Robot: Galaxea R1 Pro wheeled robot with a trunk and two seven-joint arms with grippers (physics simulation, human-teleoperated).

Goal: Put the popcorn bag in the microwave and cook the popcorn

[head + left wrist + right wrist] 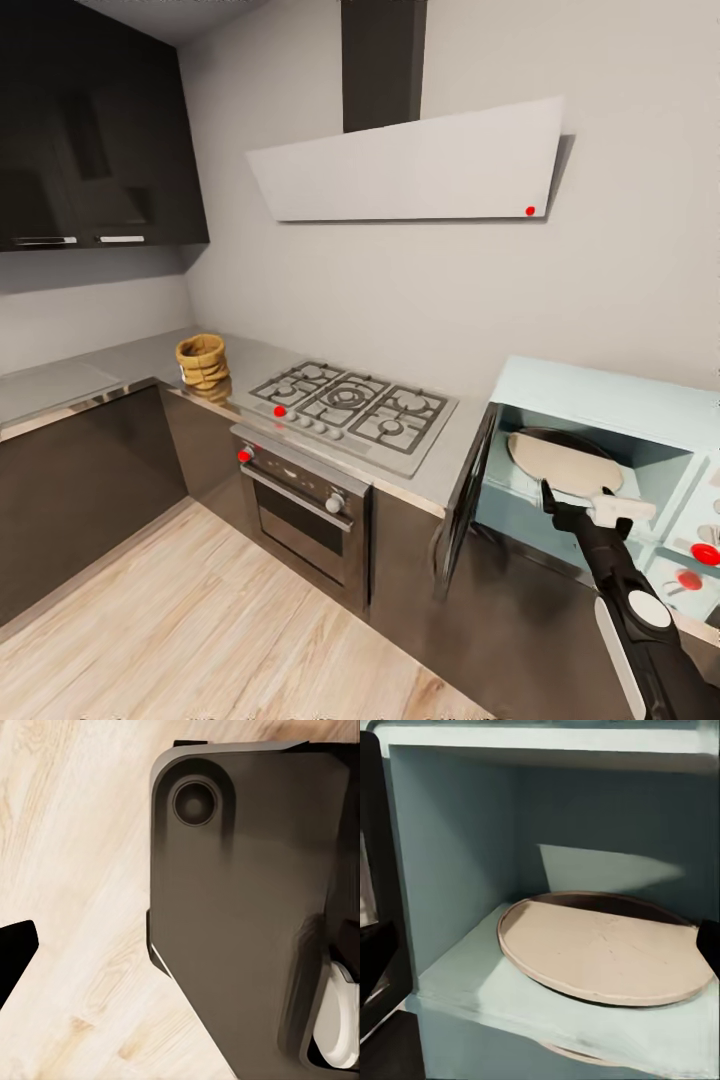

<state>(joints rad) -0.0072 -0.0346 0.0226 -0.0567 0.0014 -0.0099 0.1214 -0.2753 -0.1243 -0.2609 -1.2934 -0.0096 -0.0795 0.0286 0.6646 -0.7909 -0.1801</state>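
Note:
The tan popcorn bag (203,360) stands upright on the grey steel countertop (120,362), left of the gas hob, with nothing near it. The mint-blue microwave (600,395) sits at the right with its dark glass door (463,492) swung open. Its cavity holds only a beige turntable plate (560,460) (600,949). My right gripper (580,495) hovers open and empty just in front of the cavity opening. My left gripper (180,952) hangs low over the wooden floor beside my dark base, open and holding nothing. No popcorn kernels can be seen.
A steel gas hob (350,405) with an oven (300,505) under it lies between the bag and the microwave. A white hood (410,165) hangs above. Dark wall cabinets (90,130) are at upper left. Wooden floor (200,630) spreads in front of the cabinets.

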